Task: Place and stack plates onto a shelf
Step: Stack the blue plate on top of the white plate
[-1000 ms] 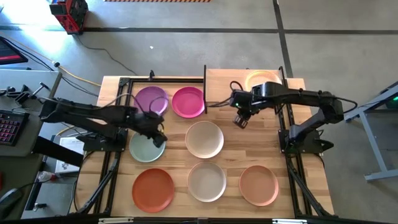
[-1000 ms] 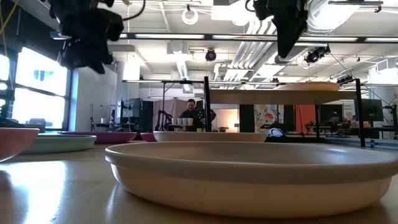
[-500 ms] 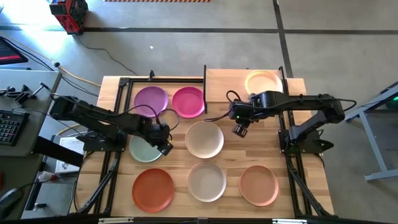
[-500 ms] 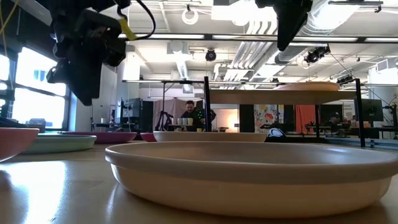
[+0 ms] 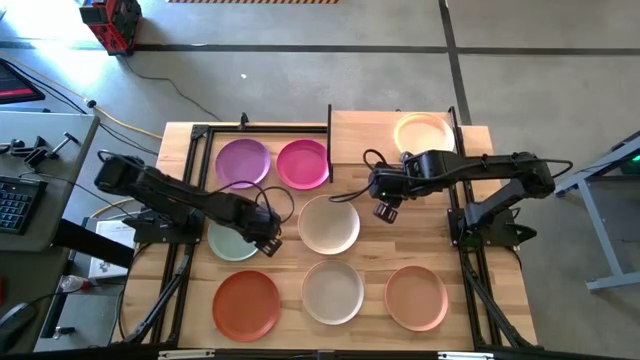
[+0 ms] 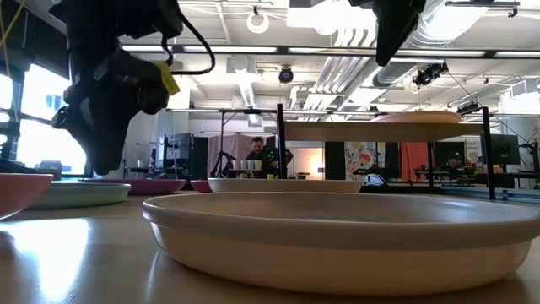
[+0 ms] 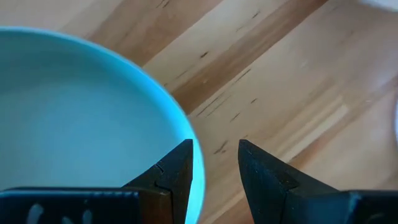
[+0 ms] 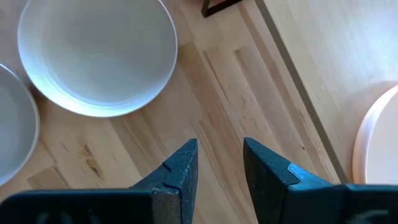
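Left hand (image 7: 214,168): fingers apart, one over the mint plate (image 5: 230,243), one over bare desk (image 5: 375,245), straddling the rim at the plate's 3 o'clock edge; nothing gripped.
Right hand (image 8: 221,165): fingers apart, empty, above bare desk at 2 o'clock from the cream plate (image 5: 329,224).
Shelf (image 5: 370,135): at 12 to 1 o'clock of the desk; one peach plate (image 5: 423,131) lies on its right part.
Back row: purple plate (image 5: 243,162) and magenta plate (image 5: 303,164), side by side at 11 o'clock.
Front row: orange plate (image 5: 246,303), off-white plate (image 5: 333,291), tan plate (image 5: 416,297), from 7 to 5 o'clock.
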`<state>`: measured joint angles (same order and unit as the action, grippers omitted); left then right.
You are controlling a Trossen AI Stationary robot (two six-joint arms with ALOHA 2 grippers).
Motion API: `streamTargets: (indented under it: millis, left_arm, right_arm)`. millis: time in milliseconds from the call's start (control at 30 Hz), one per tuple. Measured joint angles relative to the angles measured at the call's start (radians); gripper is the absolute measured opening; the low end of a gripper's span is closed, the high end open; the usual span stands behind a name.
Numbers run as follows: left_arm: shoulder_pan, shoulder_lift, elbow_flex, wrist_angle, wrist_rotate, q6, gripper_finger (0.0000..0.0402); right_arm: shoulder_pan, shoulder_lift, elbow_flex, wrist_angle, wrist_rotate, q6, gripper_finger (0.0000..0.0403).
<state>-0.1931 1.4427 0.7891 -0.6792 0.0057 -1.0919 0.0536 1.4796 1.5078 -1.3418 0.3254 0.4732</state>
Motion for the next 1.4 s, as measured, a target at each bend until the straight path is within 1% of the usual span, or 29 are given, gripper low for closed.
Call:
streamTargets:
  millis: [233,600,833,967,1267,1333,1400]
  left_arm:
    - [-0.013,0.051,0.000,-0.005,-0.036,-0.027,0.0117]
    - [-0.014,0.116,0.000,-0.003,-0.037,-0.032,0.0117]
    - [-0.014,0.117,0.000,-0.003,-0.038,-0.018,0.0114]
    - [-0.014,0.116,0.000,-0.002,-0.035,0.018,0.0092]
    - [-0.014,0.116,0.000,-0.002,0.002,0.105,0.0016]
    - [-0.014,0.115,0.001,-0.003,0.006,0.116,0.0007]
    - [-0.018,0.115,0.001,-0.003,0.007,0.118,0.0006]
  right_arm:
    - [0.000,0.000,0.000,0.000,0.001,-0.001,0.0105]
    - [0.000,0.000,0.000,0.000,0.003,-0.001,0.0105]
    - [0.000,0.000,0.000,0.000,0.003,-0.002,0.0105]
    - [0.000,0.000,0.000,0.000,0.003,-0.002,0.0105]
    - [0.000,0.000,0.000,0.000,-0.001,-0.001,0.0105]
    - [0.000,0.000,0.000,0.000,-0.001,-0.001,0.0105]
    - [0.000,0.000,0.000,0.000,-0.001,-0.001,0.0105]
